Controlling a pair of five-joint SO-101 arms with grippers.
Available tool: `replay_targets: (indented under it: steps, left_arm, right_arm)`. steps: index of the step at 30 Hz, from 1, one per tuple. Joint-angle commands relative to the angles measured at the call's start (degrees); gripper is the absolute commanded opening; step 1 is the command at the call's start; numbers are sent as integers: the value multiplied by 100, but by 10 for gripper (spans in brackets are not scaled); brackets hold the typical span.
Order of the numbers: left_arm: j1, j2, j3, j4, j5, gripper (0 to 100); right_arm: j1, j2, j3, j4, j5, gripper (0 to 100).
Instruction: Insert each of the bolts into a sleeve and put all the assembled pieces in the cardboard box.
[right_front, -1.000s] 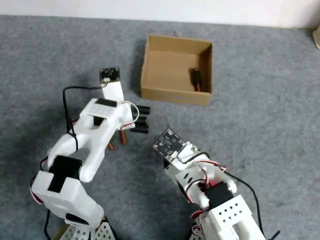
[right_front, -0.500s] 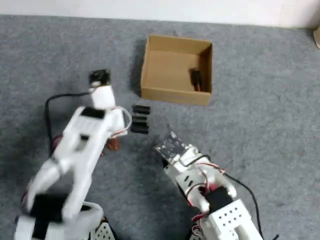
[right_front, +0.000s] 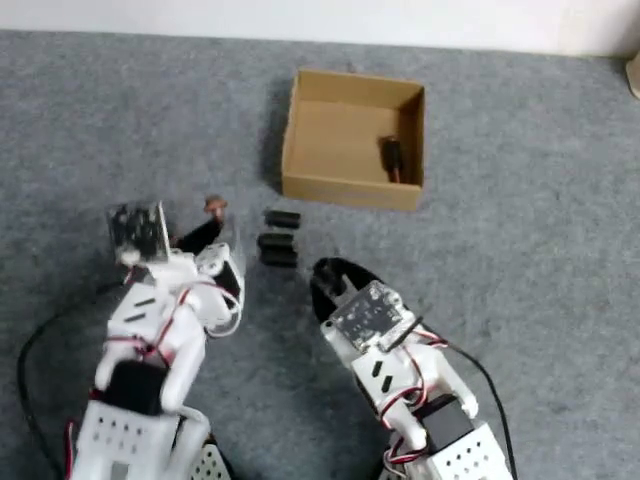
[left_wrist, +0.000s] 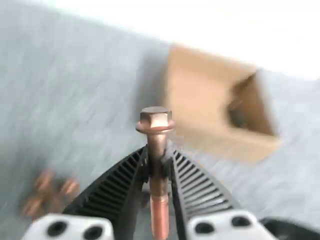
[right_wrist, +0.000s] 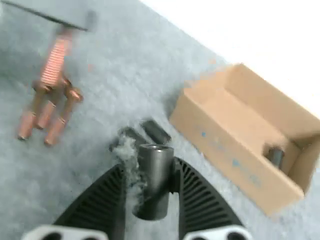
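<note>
Gripping left end effector (left_wrist: 159, 156): is clenching a copper bolt (left_wrist: 157, 131), head standing beyond the fingertips.
Right end effector (right_wrist: 150, 172): is grasping a dark sleeve (right_wrist: 154, 167) between its fingers.
Loose sleeves (right_front: 278, 238): are lying just beyond the right end effector, toward the cardboard box (right_front: 350, 190).
Box content: one assembled piece (right_front: 392, 158) is lying inside.

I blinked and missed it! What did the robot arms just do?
The left gripper rose from beside the loose sleeves, lifting a bolt clamped in its fingers. The right arm shifted only slightly. The three sleeves, the cardboard box and the piece inside it stayed put.
</note>
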Motion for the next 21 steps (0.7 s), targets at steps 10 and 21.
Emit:
replay_targets:
  steps: [10,21]
  left_arm:
    - [1051,-2132,1859,-3015,-26,5]
    - [1095,-2185,2290,-3411,26,5]
  right_arm:
    - [-277,-101,295,-646,-53,5]
    - [-251,-101,295,-655,-53,5]
